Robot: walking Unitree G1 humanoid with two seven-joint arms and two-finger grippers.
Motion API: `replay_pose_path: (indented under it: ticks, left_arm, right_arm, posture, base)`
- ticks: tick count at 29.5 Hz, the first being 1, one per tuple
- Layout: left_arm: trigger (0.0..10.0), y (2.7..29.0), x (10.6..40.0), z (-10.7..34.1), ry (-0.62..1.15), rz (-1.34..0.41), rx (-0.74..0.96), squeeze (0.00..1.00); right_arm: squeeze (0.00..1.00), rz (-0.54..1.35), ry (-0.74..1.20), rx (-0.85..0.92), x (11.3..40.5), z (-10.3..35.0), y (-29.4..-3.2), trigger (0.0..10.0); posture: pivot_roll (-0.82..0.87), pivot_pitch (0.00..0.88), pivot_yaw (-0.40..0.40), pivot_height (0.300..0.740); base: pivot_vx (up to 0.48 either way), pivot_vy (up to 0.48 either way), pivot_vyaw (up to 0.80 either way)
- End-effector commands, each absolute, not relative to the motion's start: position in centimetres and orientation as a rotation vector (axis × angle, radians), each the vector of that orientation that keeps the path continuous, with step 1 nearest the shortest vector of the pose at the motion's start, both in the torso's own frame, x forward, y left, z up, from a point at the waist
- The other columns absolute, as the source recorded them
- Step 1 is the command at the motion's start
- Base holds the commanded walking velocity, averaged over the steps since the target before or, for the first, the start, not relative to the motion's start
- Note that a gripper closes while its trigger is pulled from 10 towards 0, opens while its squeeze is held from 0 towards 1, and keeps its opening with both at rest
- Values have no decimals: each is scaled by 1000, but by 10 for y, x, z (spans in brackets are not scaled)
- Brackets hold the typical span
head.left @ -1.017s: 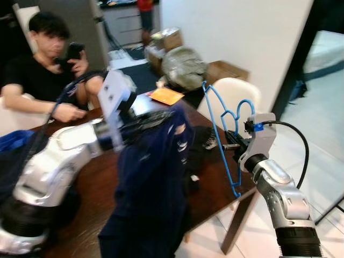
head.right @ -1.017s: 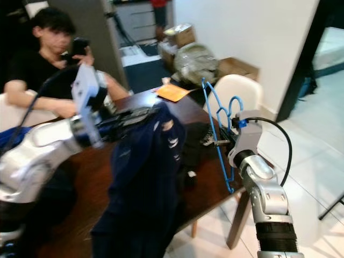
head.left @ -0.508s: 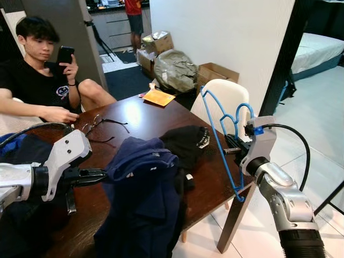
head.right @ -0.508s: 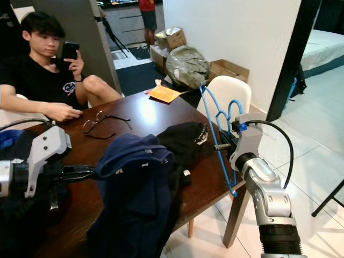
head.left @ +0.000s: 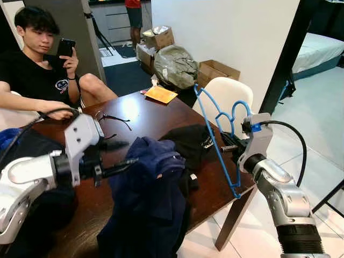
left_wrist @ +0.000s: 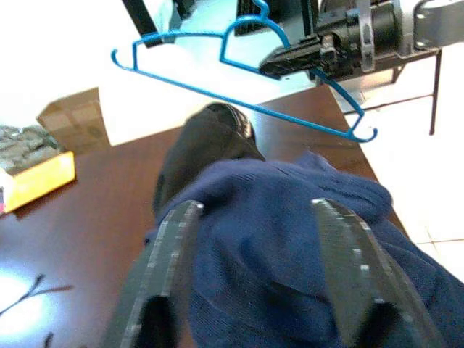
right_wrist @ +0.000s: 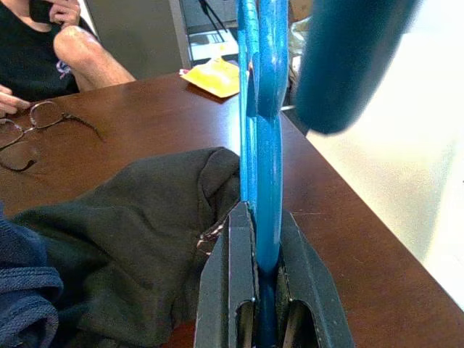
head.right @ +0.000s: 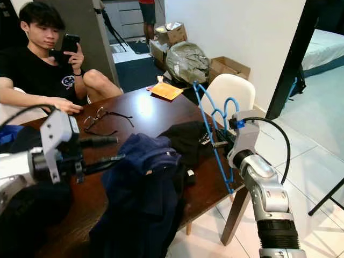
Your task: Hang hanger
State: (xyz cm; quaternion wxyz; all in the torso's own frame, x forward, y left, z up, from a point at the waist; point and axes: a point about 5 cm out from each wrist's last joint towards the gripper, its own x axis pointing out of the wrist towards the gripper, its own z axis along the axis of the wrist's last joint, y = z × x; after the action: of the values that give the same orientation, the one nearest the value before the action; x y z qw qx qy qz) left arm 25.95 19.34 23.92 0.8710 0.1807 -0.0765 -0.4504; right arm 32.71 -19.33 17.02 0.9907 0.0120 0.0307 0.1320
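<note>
Two black fingers of our right gripper (right_wrist: pixel 255 290) are pinched tight on the blue hanger (head.left: pixel 217 137), which we hold upright just past the near right edge of the dark wooden table (head.left: pixel 145 115), its hook toward the white chair (head.left: pixel 228 94) behind it. Our left gripper (left_wrist: pixel 261 239) reaches in from the left with its fingers (head.left: pixel 119 157) spread wide and nothing between them, their tips at the navy blue garment (head.left: pixel 153 199) that is heaped on the table and spills over the near edge. Just beside that garment, between it and the hanger, lies a crumpled black garment (head.right: pixel 185 137). Farther back on the tabletop we see a pair of glasses (head.right: pixel 99 119) and an orange packet (head.left: pixel 160 94) near the far corner. A person in a black shirt (head.left: pixel 32 75) sits at the far left side of the table holding up a phone (head.left: pixel 64 47). Beyond the table, cardboard boxes (head.left: pixel 215 71) and a grey-green bundle (head.left: pixel 176 65) sit on the floor by the white wall.
</note>
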Motion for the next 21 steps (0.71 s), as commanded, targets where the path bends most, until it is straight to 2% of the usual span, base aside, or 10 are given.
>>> replay_pose_path:
  ticks: [1,5,6,8,9,10,11,14,18,21]
  left_arm:
    - [10000,196,259,243,-171,-924,408,1000]
    - [10000,201,257,238,-127,-896,536,827]
    - [10000,200,256,237,-125,-892,558,580]
    - [10000,199,256,236,-128,-889,571,580]
    - [10000,193,254,236,-144,-907,584,184]
    - [10000,193,254,236,-144,-907,584,184]
    - [10000,180,251,234,-171,-953,627,0]
    - [10000,175,250,233,-180,-974,652,0]
    - [10000,124,253,242,-380,-1096,846,0]
    - [10000,111,255,249,-440,-1120,874,0]
  right_arm:
    - [0,275,70,31,328,168,-192,10000]
    - [0,282,71,28,329,169,-192,10000]
    - [0,286,72,26,330,169,-192,10000]
    - [0,289,73,25,330,169,-192,10000]
    - [0,294,75,22,331,169,-192,10000]
    - [0,294,75,22,331,169,-192,10000]
    - [0,304,80,15,333,170,-192,10000]
    - [0,307,82,12,334,170,-192,10000]
    - [0,342,74,-2,346,177,-186,10000]
    - [0,346,69,2,349,177,-182,10000]
  posture:
    - [64,0,-15,740]
    - [63,0,-27,740]
    - [62,0,-39,740]
    - [62,0,-42,740]
    - [60,0,-61,740]
    - [60,0,-61,740]
    - [63,0,-84,740]
    - [63,0,-84,740]
    - [79,0,-113,740]
    - [75,0,-106,740]
  base:
    - [0,0,0]
    - [0,0,0]
    - [0,0,0]
    - [0,0,0]
    - [0,0,0]
    - [0,0,0]
    - [0,0,0]
    - [0,0,0]
    - [0,0,0]
    - [0,0,0]
